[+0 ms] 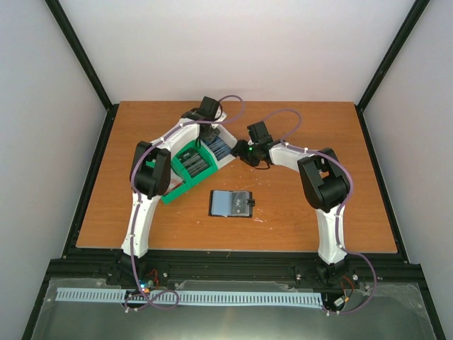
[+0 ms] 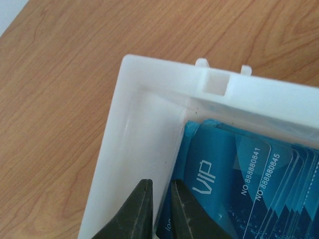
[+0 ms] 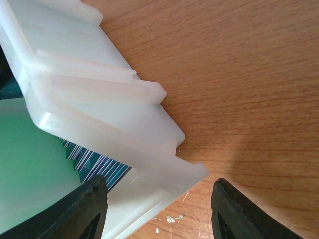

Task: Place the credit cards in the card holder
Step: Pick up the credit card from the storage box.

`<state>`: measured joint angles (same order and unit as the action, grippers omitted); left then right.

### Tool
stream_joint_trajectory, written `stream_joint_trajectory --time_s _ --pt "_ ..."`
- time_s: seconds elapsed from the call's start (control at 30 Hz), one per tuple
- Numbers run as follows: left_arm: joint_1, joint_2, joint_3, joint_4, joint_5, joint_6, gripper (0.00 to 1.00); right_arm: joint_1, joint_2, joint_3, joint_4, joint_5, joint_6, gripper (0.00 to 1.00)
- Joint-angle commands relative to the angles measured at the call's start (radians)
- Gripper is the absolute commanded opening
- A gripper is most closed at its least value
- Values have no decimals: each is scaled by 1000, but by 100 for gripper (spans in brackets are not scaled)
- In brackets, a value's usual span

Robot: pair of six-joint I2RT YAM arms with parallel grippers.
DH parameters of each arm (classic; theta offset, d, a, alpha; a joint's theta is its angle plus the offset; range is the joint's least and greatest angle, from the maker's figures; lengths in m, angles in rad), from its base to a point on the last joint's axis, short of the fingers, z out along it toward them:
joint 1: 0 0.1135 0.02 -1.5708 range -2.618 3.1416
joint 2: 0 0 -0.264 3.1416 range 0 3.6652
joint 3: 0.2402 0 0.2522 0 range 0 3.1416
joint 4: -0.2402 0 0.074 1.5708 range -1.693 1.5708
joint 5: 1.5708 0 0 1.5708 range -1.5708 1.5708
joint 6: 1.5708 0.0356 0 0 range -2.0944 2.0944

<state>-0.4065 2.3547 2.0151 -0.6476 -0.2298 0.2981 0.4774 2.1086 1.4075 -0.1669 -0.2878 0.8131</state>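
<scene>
- Two grippers work at the green and white bin (image 1: 178,190). We judge that the coming move turns on the left gripper (image 2: 159,188), the one already inside the white compartment (image 2: 130,134).
- Seen from the left wrist, the blue VIP cards (image 2: 227,186) begin right at its fingertips and fan away toward 3 o'clock.
- The print on the front card runs from 6 up toward 12 o'clock, so we take its long axis to lie that way, roughly in line with the fingers.
- The left gripper's jaws stand almost together, with only a thin slit between them. One finger is over the white wall side and the other over the front card's near edge. We cannot tell whether that edge is actually pinched in the slit.
- The right gripper (image 3: 159,185) is spread wide and holds nothing. Its fingers straddle an outer corner of the white compartment without visibly touching it.
- From above, the card holder (image 1: 231,203) lies open on the wooden table (image 1: 311,219), apart from the bin, at about 5 o'clock from the left gripper and 6 o'clock from the right one.
- We reckon the right gripper is somewhat nearer the holder, but only the left is placed to lift a card.
- The lift should go straight up along the card's face, since the wall sits just beside the stack.
</scene>
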Motion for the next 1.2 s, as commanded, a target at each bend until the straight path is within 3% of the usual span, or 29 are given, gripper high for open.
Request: stream_joint_trajectory --time_s 0.0,0.2,0.47,0.63,0.93,1.17 --pt "14 -2 -1 3 -31 0 15 9 37 2 -68 24 -2 57" --pt "14 3 -4 14 -21 5 18 12 39 2 -66 21 -3 57" --pt "14 6 16 19 6 25 1 12 25 19 -69 0 -29 57" --pt "14 -12 20 22 28 17 1 12 -1 18 -68 -6 -56 59" --pt "14 -171 8 27 102 -31 1 3 -121 44 -80 -14 -158 68" --pt "14 -336 -106 33 131 -123 1 -18 -255 -12 -41 -141 -231 75"
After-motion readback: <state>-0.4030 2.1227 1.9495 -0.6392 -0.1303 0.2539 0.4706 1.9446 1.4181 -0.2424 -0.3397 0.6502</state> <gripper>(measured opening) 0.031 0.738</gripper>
